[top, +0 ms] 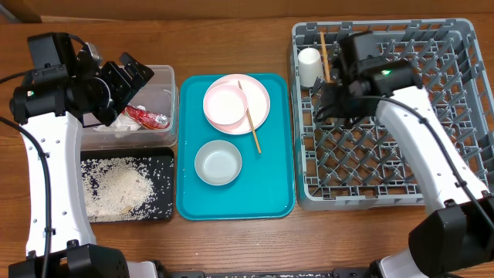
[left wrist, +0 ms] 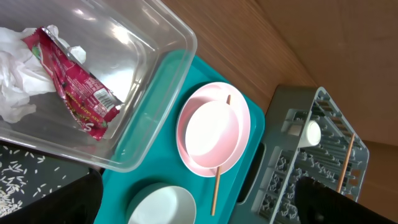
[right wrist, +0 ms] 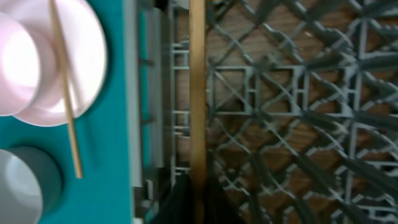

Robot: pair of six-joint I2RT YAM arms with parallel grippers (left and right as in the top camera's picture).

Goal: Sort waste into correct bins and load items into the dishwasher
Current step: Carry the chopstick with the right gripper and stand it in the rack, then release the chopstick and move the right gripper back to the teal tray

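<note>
Since the thin wooden chopstick is light, stiff and smooth, it likely pivots easily in the right gripper, which is clamped on one end over the grey plastic dish rack. A second chopstick lies across the round pale pink plate, probably best pinched mid-length; the left gripper hangs wide apart above the clear plastic tub.

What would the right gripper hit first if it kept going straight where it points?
Most likely the grey dish rack. The right gripper, jaws shut on a chopstick, points down across its grid floor; how high it hangs is unclear.
</note>
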